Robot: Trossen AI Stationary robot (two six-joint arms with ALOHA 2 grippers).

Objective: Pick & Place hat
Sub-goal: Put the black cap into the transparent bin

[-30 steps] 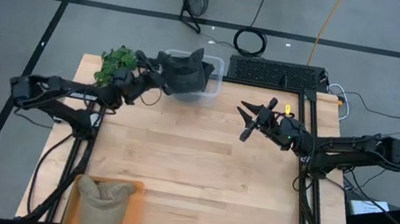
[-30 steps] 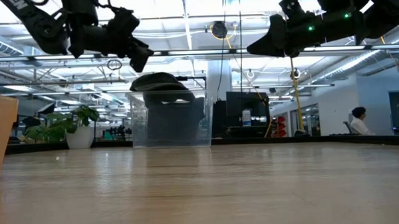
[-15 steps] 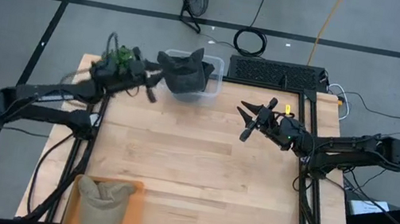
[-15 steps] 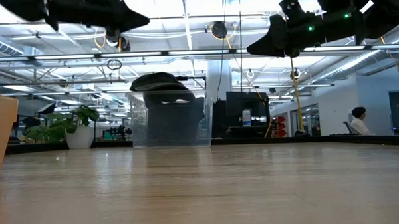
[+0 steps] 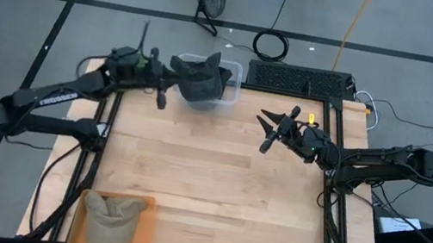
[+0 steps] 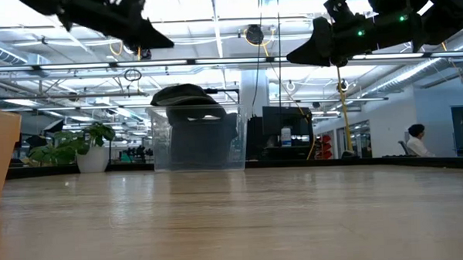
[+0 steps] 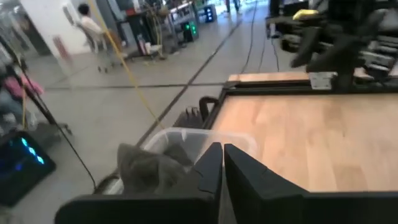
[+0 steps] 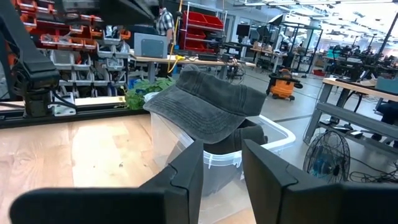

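Note:
A dark grey hat (image 5: 199, 77) lies on top of a clear plastic bin (image 5: 227, 97) at the table's far edge, its brim over the rim; it also shows in the right wrist view (image 8: 208, 102) and the low view (image 6: 185, 94). My left gripper (image 5: 160, 99) hangs shut, high above the table just left of the bin, holding nothing (image 7: 222, 163). My right gripper (image 5: 264, 132) stands open in the air right of the bin, pointing toward it (image 8: 222, 171). A khaki hat (image 5: 110, 216) rests on an orange tray (image 5: 147, 215) at the near left corner.
A potted plant (image 6: 89, 146) stands at the far left corner behind my left arm. A black box stands beyond the table's far edge. The wooden top (image 5: 214, 191) between the bin and the tray is bare. A person (image 6: 415, 141) sits far off in the room.
My left gripper has drawn back a little from the grey hat and bin toward the table's near side, and its fingers have come together. The grey hat has stayed on the bin. My right arm has kept still.

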